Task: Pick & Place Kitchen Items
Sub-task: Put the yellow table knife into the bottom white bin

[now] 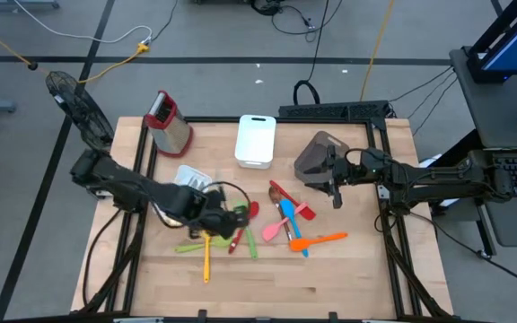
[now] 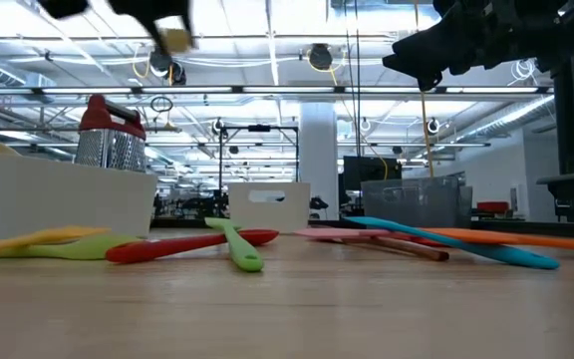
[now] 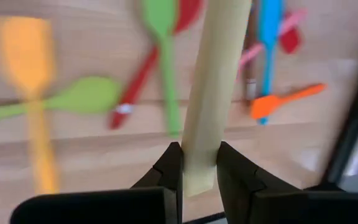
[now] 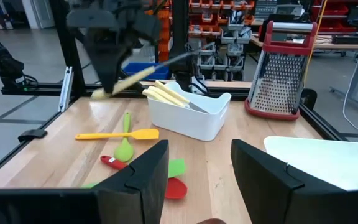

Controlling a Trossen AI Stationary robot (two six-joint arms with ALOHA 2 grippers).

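Note:
My left gripper [image 1: 215, 215] is shut on a pale-yellow-handled piece of cutlery [image 3: 213, 74], held above the utensils on the table; it also shows in the right wrist view [image 4: 126, 81]. Below lie a yellow spatula [image 1: 206, 258], green spoons [image 3: 86, 96], a red spoon [image 2: 187, 245], a blue utensil [image 1: 288, 222], an orange spatula [image 1: 319, 240] and pink pieces [image 1: 302, 212], all flat on the wood. My right gripper [image 4: 194, 174] is open and empty, hovering beside the grey bin [image 1: 315, 154]. My left gripper pinches the cutlery's pale-yellow handle near its free end [image 3: 199, 163] between its two fingers, coming from above. The fingers lie across the handle. The cutlery is lifted clear of the table and tilted, its dark working end [image 4: 179, 59] higher than the handle.
A small white bin [image 4: 188, 115] holding several pale-handled cutlery pieces stands left of centre. A larger white bin [image 1: 255, 139] stands at the back middle, and the steel grater with red top [image 1: 167, 121] at the back left. Bare wood lies along the near edge.

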